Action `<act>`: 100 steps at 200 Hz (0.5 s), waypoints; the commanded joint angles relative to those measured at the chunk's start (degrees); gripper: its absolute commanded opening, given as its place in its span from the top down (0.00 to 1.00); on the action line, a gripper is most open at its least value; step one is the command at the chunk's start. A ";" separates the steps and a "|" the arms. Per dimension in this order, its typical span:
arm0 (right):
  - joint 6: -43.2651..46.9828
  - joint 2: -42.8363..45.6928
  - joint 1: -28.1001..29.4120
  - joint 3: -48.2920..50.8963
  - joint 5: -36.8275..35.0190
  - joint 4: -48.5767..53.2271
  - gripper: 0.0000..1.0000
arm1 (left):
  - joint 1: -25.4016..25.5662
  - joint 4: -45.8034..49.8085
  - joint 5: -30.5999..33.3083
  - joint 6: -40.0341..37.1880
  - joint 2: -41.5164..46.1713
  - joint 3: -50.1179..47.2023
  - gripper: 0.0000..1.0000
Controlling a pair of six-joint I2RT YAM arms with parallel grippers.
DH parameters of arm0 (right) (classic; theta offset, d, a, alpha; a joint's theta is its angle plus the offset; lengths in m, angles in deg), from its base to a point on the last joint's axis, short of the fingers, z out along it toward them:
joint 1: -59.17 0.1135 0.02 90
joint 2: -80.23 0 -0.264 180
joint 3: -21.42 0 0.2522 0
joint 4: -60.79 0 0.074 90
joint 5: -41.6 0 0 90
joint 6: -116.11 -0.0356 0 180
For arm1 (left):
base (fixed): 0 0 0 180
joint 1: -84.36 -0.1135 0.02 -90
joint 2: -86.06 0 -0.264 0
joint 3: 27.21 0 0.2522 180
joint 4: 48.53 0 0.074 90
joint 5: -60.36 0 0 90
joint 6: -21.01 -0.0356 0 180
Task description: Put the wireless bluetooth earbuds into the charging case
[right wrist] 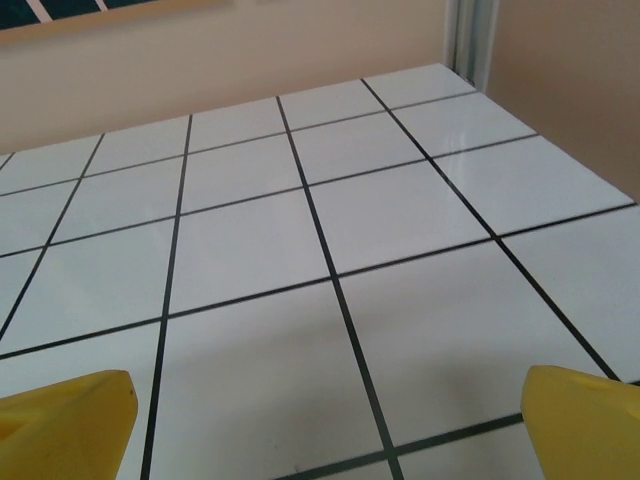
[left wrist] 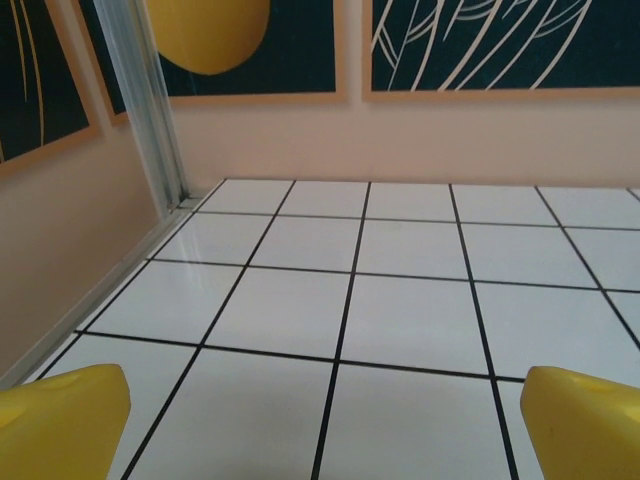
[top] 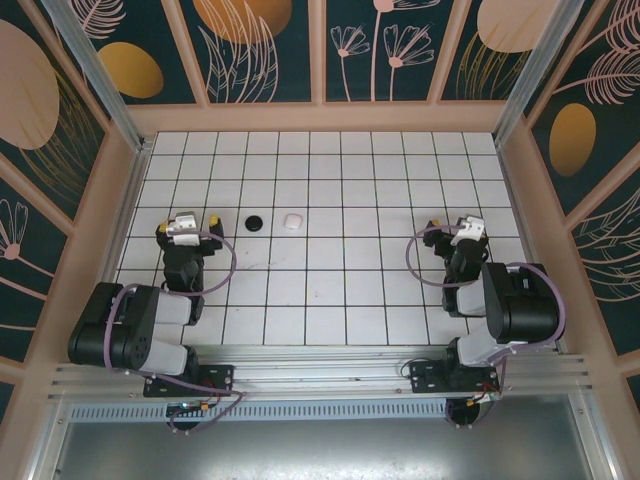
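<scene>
Both arms are crouching low at the near side of the tiled floor [top: 340,300], and neither is holding anything. The left gripper [top: 190,224] is hanging wide open over the left tiles. Its yellow fingertips [left wrist: 62,420] are spread far apart with bare tile between them. The right gripper [top: 460,228] is doing the same over on the right, its fingertips [right wrist: 585,425] gaping just as wide on nothing.

The task's pieces are lying left of centre. A small black round piece [top: 254,222] is sitting near the left gripper, on its right. A small white piece [top: 293,220] is lying just beside the black one, further right and not touching it. From here I cannot tell whether they are cases or buds.

What I'm worrying about is the glossy tile. Pieces this small and smooth are likely going to skid or flick away if the fingers are closing off-centre. With the jaws this wide, one finger coming down could be shoving the black piece into the white one. The left wrist camera is aiming at the far left corner, so the reach would be starting without a close look. The right arm is sitting well apart, and reaching across risks crowding the left arm.
</scene>
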 commanded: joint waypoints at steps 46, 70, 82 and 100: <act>0.78 -0.15 -0.23 -1.40 1.33 -4.21 0.01 | -2.79 -0.63 -2.70 3.22 -4.30 3.05 0.02; 1.24 -0.28 0.31 -1.53 0.75 -4.14 0.01 | -2.80 -0.60 -1.86 3.46 -4.04 2.85 0.02; 1.18 -0.27 0.32 -1.52 0.76 -4.07 0.01 | -2.80 -0.58 -1.92 3.45 -4.15 2.87 0.02; 1.22 -0.28 0.36 -1.56 0.78 -4.09 0.01 | -2.80 -0.44 -1.99 3.53 -4.16 2.96 0.01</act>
